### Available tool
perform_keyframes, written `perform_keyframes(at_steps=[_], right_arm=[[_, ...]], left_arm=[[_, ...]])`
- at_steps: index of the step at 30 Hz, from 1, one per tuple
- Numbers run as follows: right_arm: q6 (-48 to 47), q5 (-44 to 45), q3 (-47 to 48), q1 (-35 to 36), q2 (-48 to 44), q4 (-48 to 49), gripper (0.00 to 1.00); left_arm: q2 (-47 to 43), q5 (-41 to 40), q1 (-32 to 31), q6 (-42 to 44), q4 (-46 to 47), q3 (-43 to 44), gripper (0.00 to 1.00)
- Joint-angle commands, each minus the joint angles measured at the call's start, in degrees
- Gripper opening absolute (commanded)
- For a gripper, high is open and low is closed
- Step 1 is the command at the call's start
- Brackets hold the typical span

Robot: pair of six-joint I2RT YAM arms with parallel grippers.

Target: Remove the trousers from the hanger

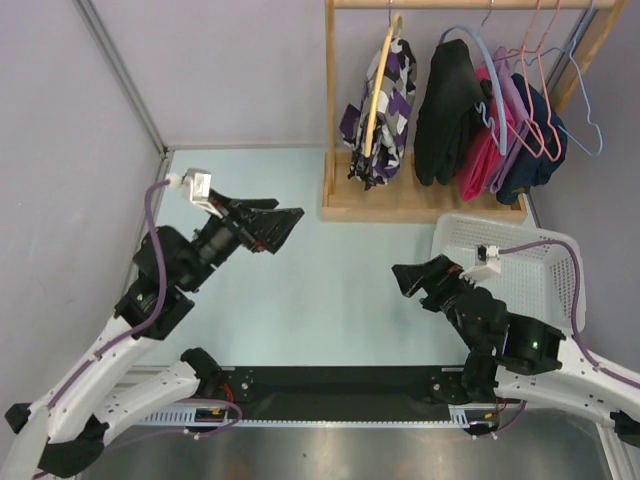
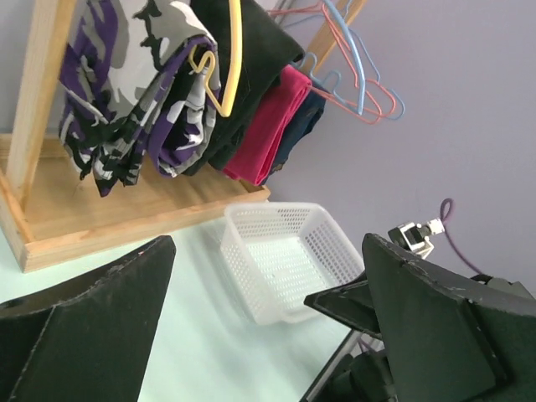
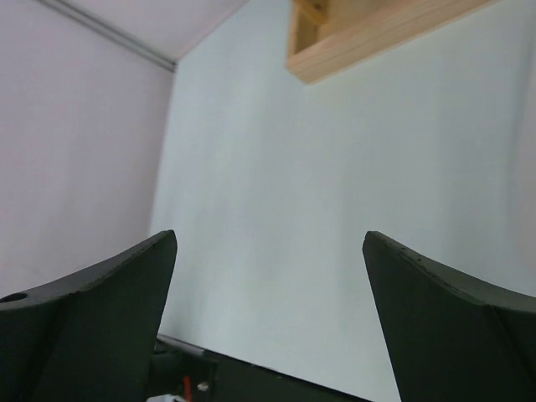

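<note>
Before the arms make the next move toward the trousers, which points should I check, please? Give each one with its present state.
1. Left fingers open and empty: ok.
2. Right fingers open and empty: ok.
3. Camouflage trousers hanging on the yellow hanger: ok.
4. Table between the left fingers and the rack free of obstacles: ok.
5. White basket empty: ok.
6. How the trousers are fixed to the hanger: cannot tell.
</note>
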Motion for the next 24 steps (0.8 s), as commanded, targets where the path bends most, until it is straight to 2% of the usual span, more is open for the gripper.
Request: perform_keyframes(at_steps=[1, 2, 3, 5, 6, 8, 9, 10, 12, 14, 17, 20, 24], right_arm=[[2.35, 2.96, 6.66, -2.16, 2.04, -15.83, 1.0], [0.25, 0.42, 7.8, -2.86, 1.69, -16.1, 1.0], [-0.46, -1.87, 8.76, -3.04, -0.14, -16.19, 1.0], [-6.68, -8.81, 7.64, -3.04, -3.48, -10.85, 1.0], [-9.76, -11.44, 7.02, -3.04, -6.72, -9.0, 1.0], [-10.31, -11.73, 6.49, -3.13, -9.64, -8.19, 1.0], [-10.32, -11.04, 6.84, -3.04, -11.3, -10.02, 1.0], [-10.84, -11.03, 7.97, -3.04, -11.75, -11.08, 1.0], [-11.28, -11.64, 9.29, -3.04, -12.02, -12.93, 1.0], [-12.07, -12.96, 10.7, -2.95, -11.59, -14.52, 1.0], [-11.55, -14.72, 12.2, -2.95, -10.18, -16.54, 1.0], [-11.46, -17.61, 11.85, -2.95, -9.39, -15.93, 1.0], [-11.11, -19.03, 10.97, -2.95, -9.3, -14.52, 1.0]], left_arm=[[7.56, 4.64, 1.09, -0.98, -0.68, 6.14, 1.0], [8.96, 10.31, 1.7, -0.63, 2.75, 6.84, 1.0], [13.33, 11.85, 2.32, 0.59, 7.04, 9.81, 1.0], [19.57, 11.6, 2.67, 1.74, 4.12, 17.01, 1.0], [26.48, 12.29, 3.2, 3.31, -1.91, 26.18, 1.0], [34.25, 15.35, 4.25, 3.68, -5.9, 35.46, 0.97], [37.33, 16.59, 5.39, 3.24, -7.4, 42.9, 0.95], [43.63, 17.74, 5.92, 2.8, -7.42, 46.02, 0.95], [49.55, 20.82, 7.33, 1.14, -7.5, 55.65, 0.89], [57.55, 22.66, 7.77, 0.43, -7.33, 61.93, 0.88], [67.23, 24.34, 8.04, -1.24, -8.12, 77.55, 0.86], [73.38, 24.78, 8.04, -3.61, -5.15, 83.39, 0.82], [75.86, 23.82, 7.95, -6.08, 0.14, 82.88, 0.77]])
